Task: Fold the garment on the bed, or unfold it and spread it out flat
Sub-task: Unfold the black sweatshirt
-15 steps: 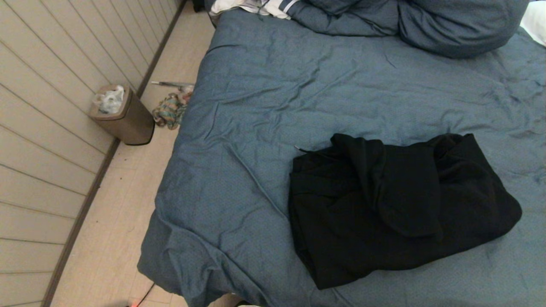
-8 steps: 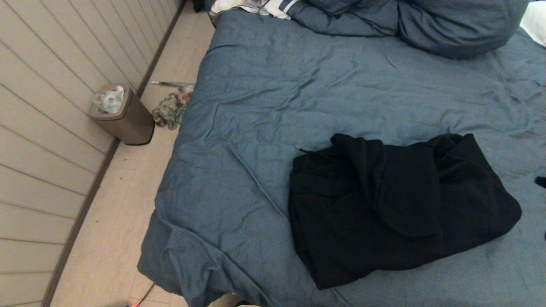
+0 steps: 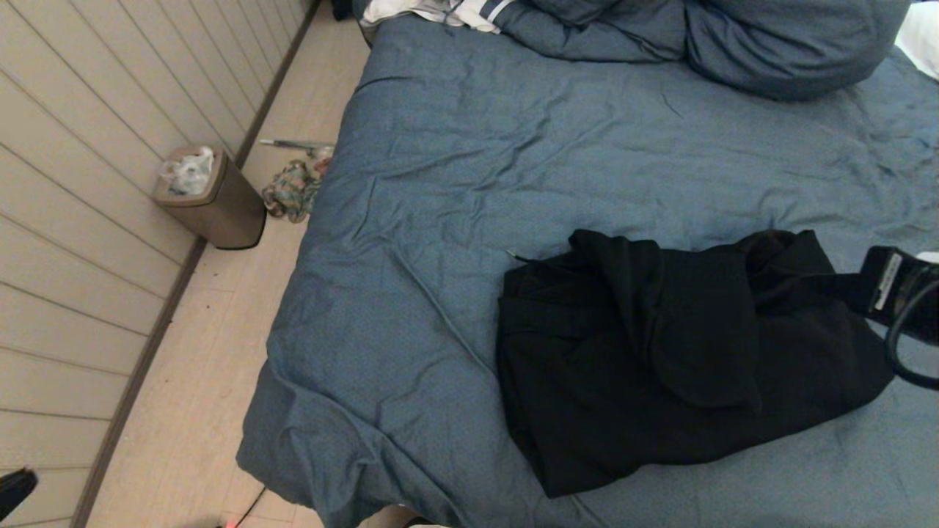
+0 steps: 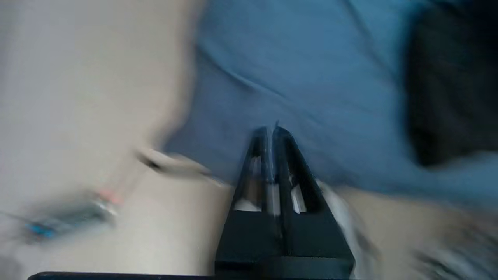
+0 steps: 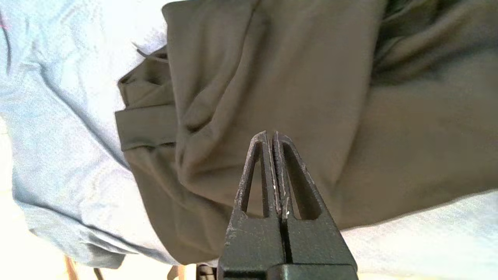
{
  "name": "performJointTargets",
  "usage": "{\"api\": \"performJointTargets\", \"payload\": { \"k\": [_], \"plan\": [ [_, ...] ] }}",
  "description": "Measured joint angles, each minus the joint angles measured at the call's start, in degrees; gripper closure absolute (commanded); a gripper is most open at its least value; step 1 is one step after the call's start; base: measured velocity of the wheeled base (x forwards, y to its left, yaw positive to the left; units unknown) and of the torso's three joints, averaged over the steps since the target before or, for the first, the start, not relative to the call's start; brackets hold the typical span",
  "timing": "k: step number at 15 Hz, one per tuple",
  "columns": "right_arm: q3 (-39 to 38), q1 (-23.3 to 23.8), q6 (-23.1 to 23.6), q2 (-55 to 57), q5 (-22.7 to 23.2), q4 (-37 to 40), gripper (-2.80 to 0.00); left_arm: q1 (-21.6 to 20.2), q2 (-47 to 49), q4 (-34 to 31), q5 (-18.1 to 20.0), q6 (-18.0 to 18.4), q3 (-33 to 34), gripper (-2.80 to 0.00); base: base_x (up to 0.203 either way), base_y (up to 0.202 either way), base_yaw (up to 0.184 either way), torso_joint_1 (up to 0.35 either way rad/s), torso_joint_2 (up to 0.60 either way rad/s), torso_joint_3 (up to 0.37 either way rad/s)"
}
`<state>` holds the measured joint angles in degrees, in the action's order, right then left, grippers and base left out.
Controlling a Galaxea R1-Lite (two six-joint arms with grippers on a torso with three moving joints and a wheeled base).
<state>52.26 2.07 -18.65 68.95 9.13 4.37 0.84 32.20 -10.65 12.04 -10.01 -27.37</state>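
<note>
The garment [image 3: 682,367] lies bunched on the near right part of the bed [image 3: 513,147], folded over itself in thick overlapping layers, a sleeve or hood panel draped across its middle. It sits close to the bed's near edge but wholly on the duvet.

My right gripper [image 5: 271,134] hangs above the garment's right side with its fingers pressed together on nothing; in the head view I see that arm only at the right edge, over the cloth. My left gripper [image 4: 271,130] is low off the bed's near left corner, above the floor, fingers likewise closed and empty, well apart from the garment.

My worry is the grasp. If I descend with the fingers closed I only poke the fabric and shove the pile. If I open and pinch into these stacked layers, I judge I may catch several at once and lift the whole lump instead of one edge. I cannot tell hem from sleeve in the black folds, so a wrong pick is likely. A hard pull could also drag the duvet, or slide the garment off the near edge.
</note>
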Motion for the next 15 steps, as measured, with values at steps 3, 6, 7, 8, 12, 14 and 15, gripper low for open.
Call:
{"api": "performJointTargets", "payload": {
  "k": [3,6,7,8,12,14,15],
  "plan": [
    [0.52,0.41,-0.97,1.82,4.57,-0.30,0.00,5.05,21.34,0.07,11.63,-8.48,-10.11,-2.80,0.000,0.000,0.000,0.000,0.00,0.000],
    [0.34,2.40,-1.18,3.13,5.91,-0.58,0.00,20.36,39.09,4.23,14.99,-16.76,-18.92,-2.80,0.000,0.000,0.000,0.000,0.00,0.000],
    [0.11,3.19,-1.27,3.49,5.91,-0.96,0.00,25.73,44.44,7.61,13.45,-19.17,-20.84,-2.80,0.000,0.000,0.000,0.000,0.00,0.000],
    [-0.12,4.11,-1.29,3.73,6.00,-1.43,0.00,30.38,49.37,11.45,11.39,-20.94,-22.42,-2.80,0.000,0.000,0.000,0.000,0.00,0.000],
    [-1.65,6.76,-1.27,4.56,8.33,-2.16,0.00,43.66,67.49,22.31,4.70,-23.86,-31.10,-2.80,0.000,0.000,0.000,0.000,0.00,0.000],
    [-3.16,7.21,-1.21,4.67,9.45,-2.63,0.00,47.88,74.72,23.69,0.59,-24.03,-35.66,-2.80,0.000,0.000,0.000,0.000,0.00,0.000],
    [-3.95,7.45,-1.26,4.72,9.56,-4.05,0.00,49.67,78.14,24.16,-2.64,-23.87,-38.02,-2.80,0.000,0.000,0.000,0.000,0.00,0.000]
  ]
}}
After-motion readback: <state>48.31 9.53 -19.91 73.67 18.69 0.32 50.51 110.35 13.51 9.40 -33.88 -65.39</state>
